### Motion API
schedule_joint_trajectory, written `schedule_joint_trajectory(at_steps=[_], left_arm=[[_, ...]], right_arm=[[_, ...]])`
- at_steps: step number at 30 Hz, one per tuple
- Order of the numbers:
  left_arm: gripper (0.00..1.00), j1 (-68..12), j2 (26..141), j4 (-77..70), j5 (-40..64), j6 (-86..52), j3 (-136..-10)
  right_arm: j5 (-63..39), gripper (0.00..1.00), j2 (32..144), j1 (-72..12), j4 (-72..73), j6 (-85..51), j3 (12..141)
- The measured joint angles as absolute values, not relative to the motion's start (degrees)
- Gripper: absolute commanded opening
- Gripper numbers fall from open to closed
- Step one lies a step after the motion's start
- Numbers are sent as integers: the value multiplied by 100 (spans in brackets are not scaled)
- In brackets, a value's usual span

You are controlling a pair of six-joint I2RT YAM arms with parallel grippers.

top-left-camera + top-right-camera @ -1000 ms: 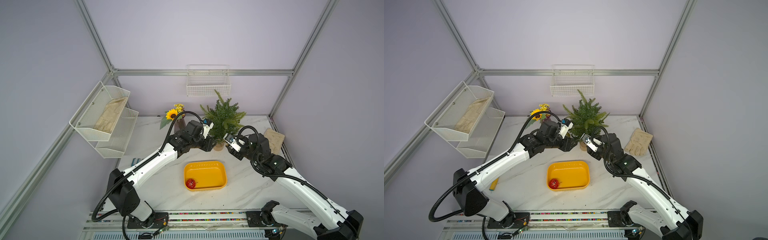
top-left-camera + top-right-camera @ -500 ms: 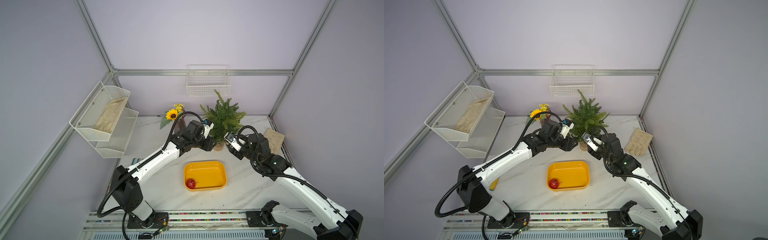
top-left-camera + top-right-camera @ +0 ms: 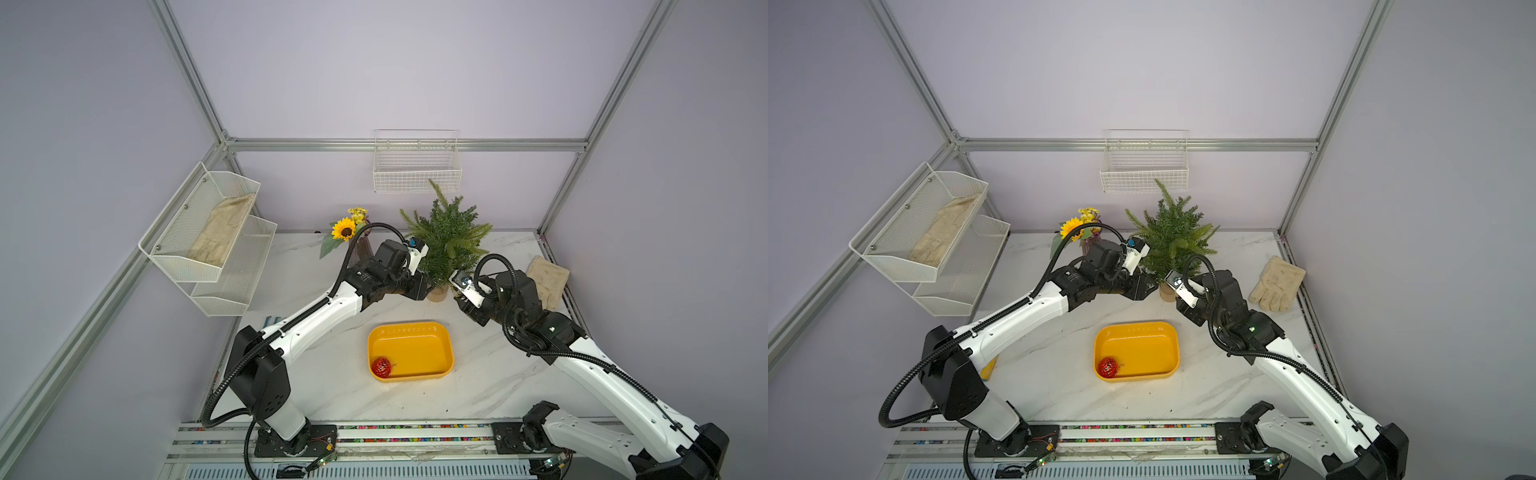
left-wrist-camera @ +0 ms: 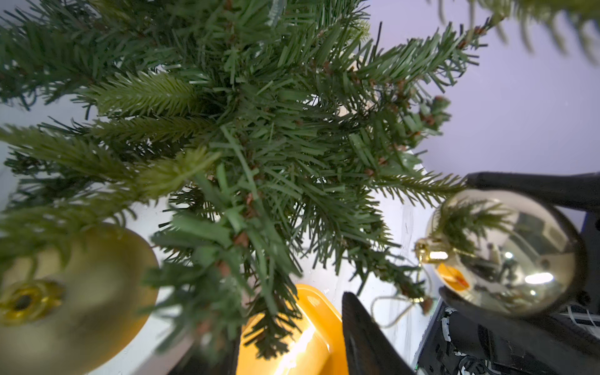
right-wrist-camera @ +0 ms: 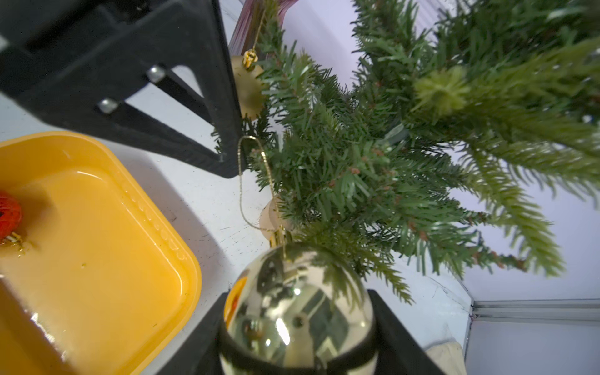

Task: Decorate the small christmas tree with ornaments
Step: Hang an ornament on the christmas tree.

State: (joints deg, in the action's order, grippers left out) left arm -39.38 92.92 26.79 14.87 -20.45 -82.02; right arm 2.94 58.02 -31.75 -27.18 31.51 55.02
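Progress: one of three hung, by my reading. The matte bauble [image 5: 248,87] hangs by its thread on the tree [image 3: 449,241] at the back of the table [image 3: 332,386]. The right end effector [image 5: 297,295] is clamped on the shiny bauble [image 5: 298,324] just beside the low branches; its loop [image 5: 241,181] is not yet over a twig. The left end effector [image 3: 420,286] stands part-way apart at a low branch — grip cannot be told. The red bauble [image 3: 381,367] lies in the tray [image 3: 409,327], untouched. Writing: embossed marks on the tray rim — unreadable.

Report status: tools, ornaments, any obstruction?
Right tool shut on shiny ornament, at tree. Left tool open, beside hung matte ornament. Red ornament in tray. Nothing blocking.
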Motion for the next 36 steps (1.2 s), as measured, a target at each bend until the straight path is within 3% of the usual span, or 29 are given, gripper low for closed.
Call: schedule_joint_trajectory(at_steps=[20, 27, 36], left_arm=[[51, -3848, 8879, 2644, 1431, -2062, -8193], [60, -3778, 8333, 2617, 1485, -2108, -8197], [67, -4003, 8637, 2849, 1592, -2119, -8425]], right_arm=[[21, 10, 5916, -3205, -2827, 2724, 5408], [10, 9, 5913, -3205, -2762, 2727, 5489], [36, 9, 5898, -3205, -2515, 2764, 5798]])
